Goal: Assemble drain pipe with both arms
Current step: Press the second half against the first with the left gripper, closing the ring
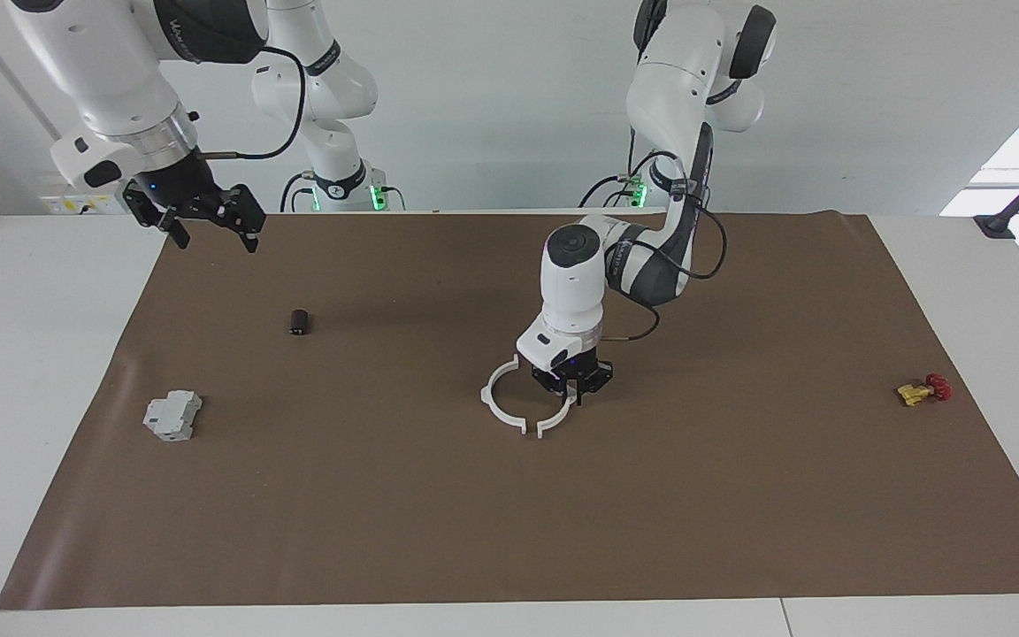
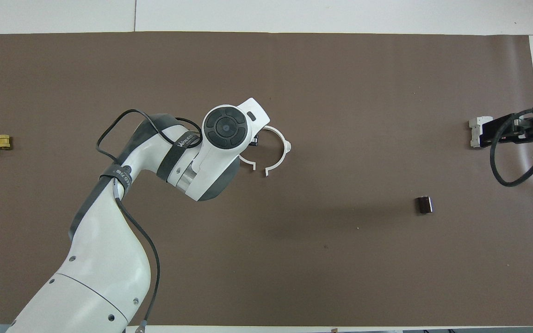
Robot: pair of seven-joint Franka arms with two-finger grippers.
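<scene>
In the facing view the left pincer [image 1: 573,395] is low at the middle of the surface [image 1: 739,495], pinching one white half-ring [image 1: 557,419] whose end tabs nearly meet those of the other half-ring [image 1: 496,409] lying beside it. From overhead the arm's wrist hides that grip, showing only the held arc's tip [image 2: 248,163]. The right pincer [image 1: 209,221] hangs spread high over the right arm's end of the surface, about midway along that end, by the white block.

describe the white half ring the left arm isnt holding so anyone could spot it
On the brown mat, look mid-table beside the left gripper. The free half-ring lies flat there, toward the right arm's end. Unlike the gripped half-ring, no gripper touches it, and its open side faces its twin.
</scene>
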